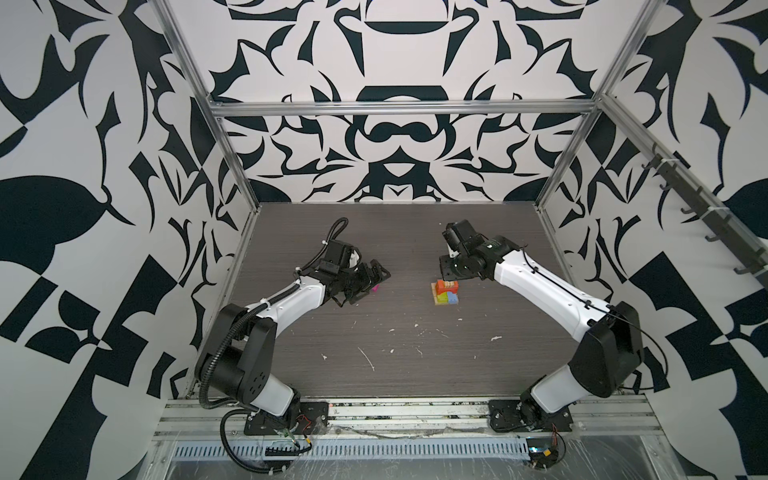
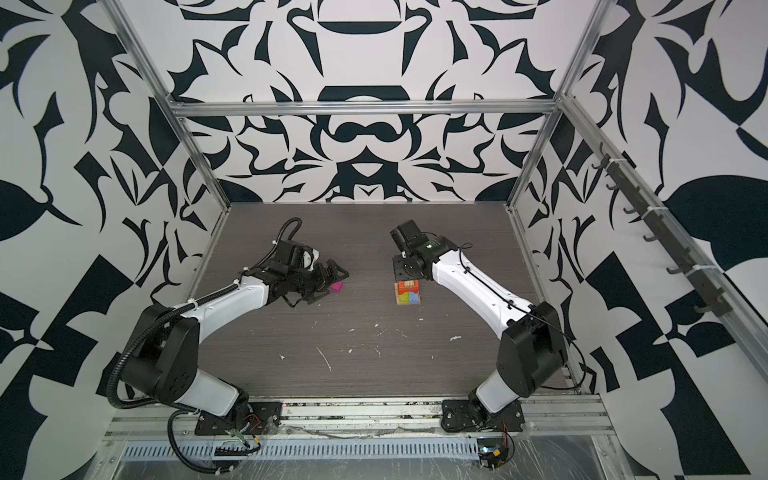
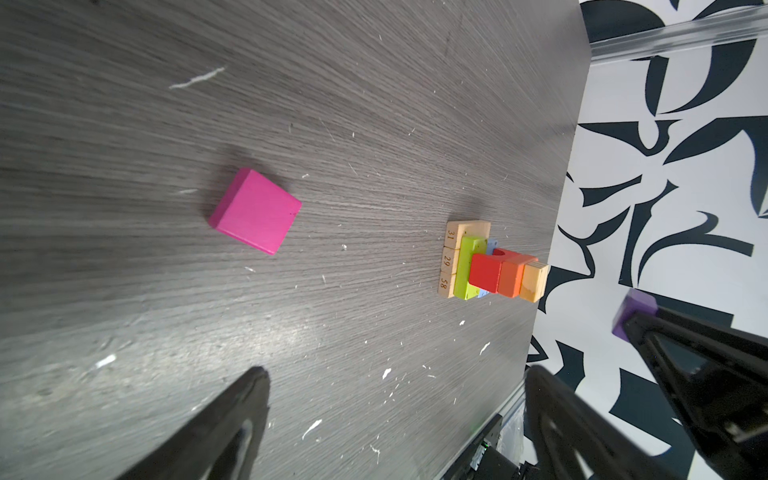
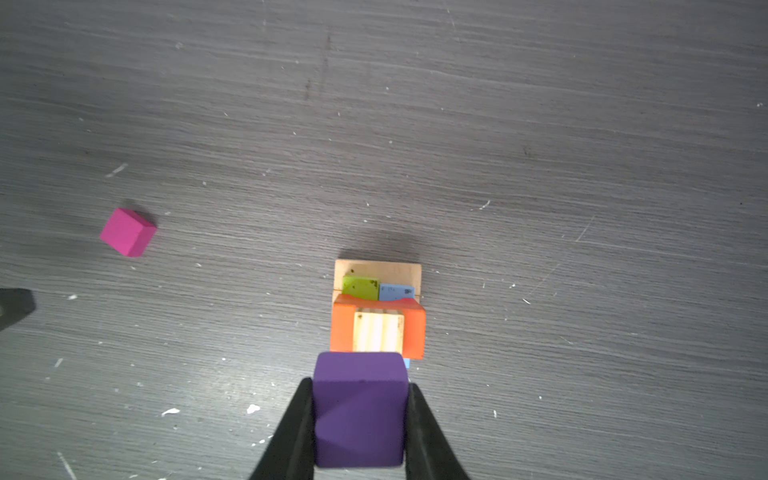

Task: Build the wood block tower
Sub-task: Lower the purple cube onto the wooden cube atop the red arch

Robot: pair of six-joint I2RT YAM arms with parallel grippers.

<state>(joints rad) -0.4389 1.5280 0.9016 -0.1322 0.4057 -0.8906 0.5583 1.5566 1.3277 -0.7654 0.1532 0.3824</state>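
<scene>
The wood block tower [image 1: 446,292] [image 2: 408,292] stands right of the table's middle. It has a tan plank base, lime green and light blue blocks, then red and orange, with a ridged tan square [image 4: 379,331] on top. My right gripper [image 4: 360,384] is shut on a purple cube [image 4: 360,411] and hangs above the tower's far side [image 1: 453,270]. A magenta cube [image 3: 255,211] [image 2: 337,286] lies loose on the table to the left. My left gripper [image 3: 397,372] stands open and empty just short of it [image 1: 374,276]. No other loose wood blocks are in view.
The dark wood-grain table [image 1: 395,353] carries white scuff marks. Patterned walls and aluminium frame posts [image 1: 232,166] close in the back and both sides. The arm bases sit on the rail [image 1: 407,411] along the front edge.
</scene>
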